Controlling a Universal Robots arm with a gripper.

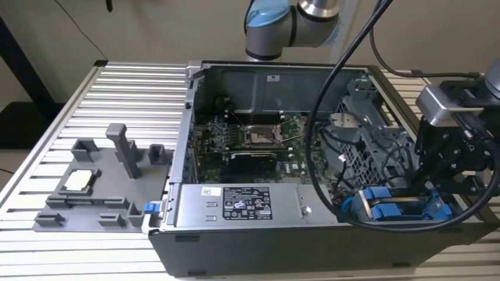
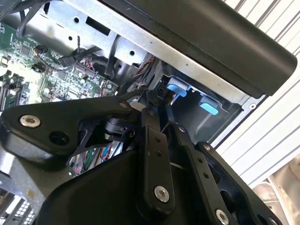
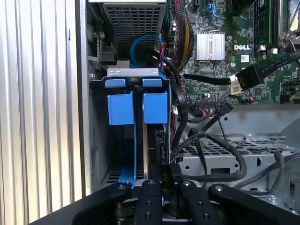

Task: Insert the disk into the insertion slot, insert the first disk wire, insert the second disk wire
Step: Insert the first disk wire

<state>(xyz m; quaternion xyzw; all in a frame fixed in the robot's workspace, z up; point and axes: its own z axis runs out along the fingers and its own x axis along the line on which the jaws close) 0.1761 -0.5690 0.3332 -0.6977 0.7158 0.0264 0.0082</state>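
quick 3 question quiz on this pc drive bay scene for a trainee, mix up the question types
1. True or false: in the first wrist view, the blue disk carrier sits inside the grey drive cage.
2. In the exterior view, the gripper is nearest to: A) the grey fixture, B) the drive cage, C) the processor socket.
3. Fill in: the cable looped beyond the carrier in the first wrist view is ____.
Key: 1 true; 2 B; 3 blue.
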